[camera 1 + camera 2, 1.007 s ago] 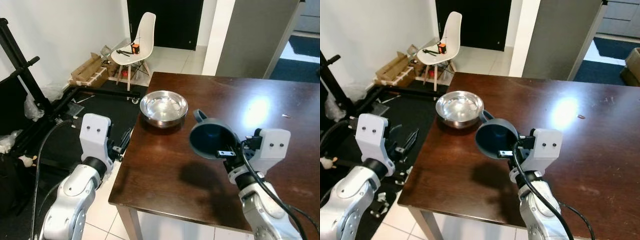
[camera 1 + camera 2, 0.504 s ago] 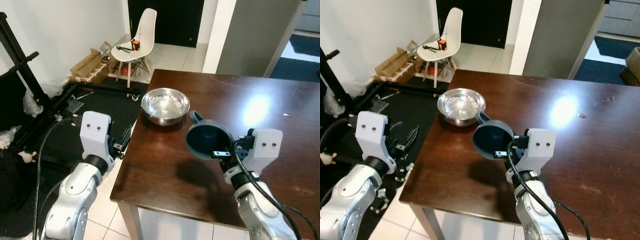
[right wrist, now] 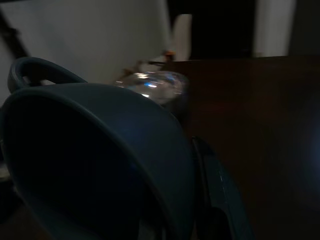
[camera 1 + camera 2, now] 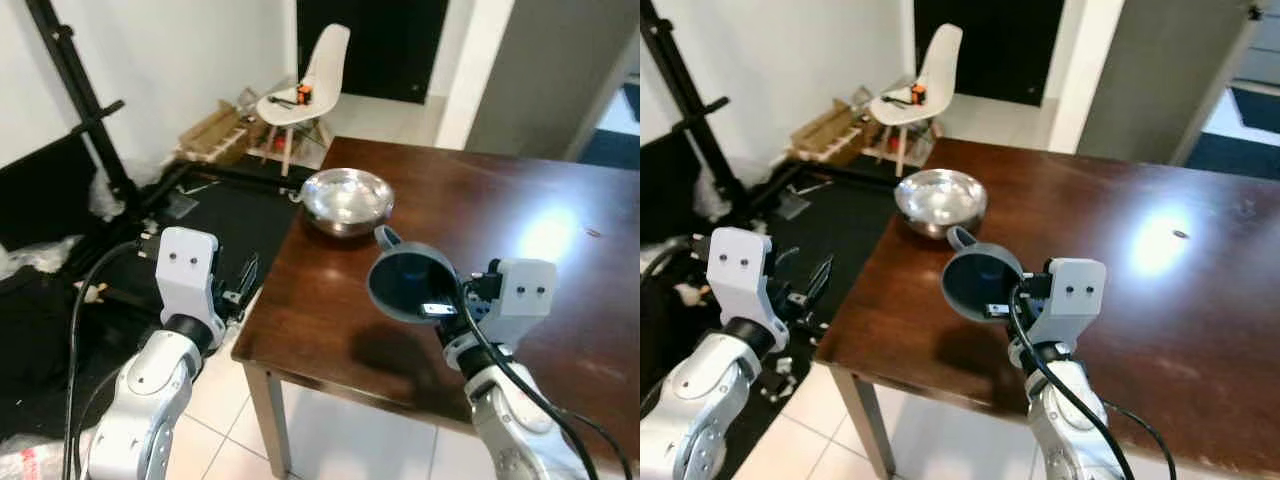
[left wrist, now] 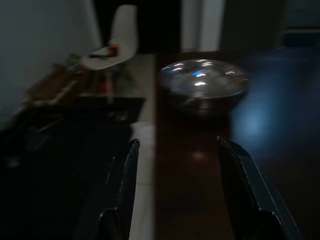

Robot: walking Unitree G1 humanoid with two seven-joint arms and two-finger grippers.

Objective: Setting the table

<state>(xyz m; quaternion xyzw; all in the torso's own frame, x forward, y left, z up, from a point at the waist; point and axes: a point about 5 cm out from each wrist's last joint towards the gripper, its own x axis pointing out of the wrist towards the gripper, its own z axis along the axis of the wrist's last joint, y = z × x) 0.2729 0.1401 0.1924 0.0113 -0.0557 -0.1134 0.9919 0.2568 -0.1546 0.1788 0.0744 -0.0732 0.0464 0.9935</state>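
Centre of the frame: my right gripper [image 4: 432,310] is clamped on the rim of a dark blue mug [image 4: 408,283], holding it tilted in the air above the dark wooden table [image 4: 560,300]. A steel bowl [image 4: 346,199] sits beyond it near the table's left edge. Lower left, off the table, my left gripper [image 5: 175,195] has its fingers apart and holds nothing.

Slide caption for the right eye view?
Right tool holds a blue mug above the dark table, near a steel bowl.

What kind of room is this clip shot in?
Probably a home dining area: a dark wooden table carrying a steel bowl, a white chair on pale tiled floor, and cardboard boxes stacked by the wall.
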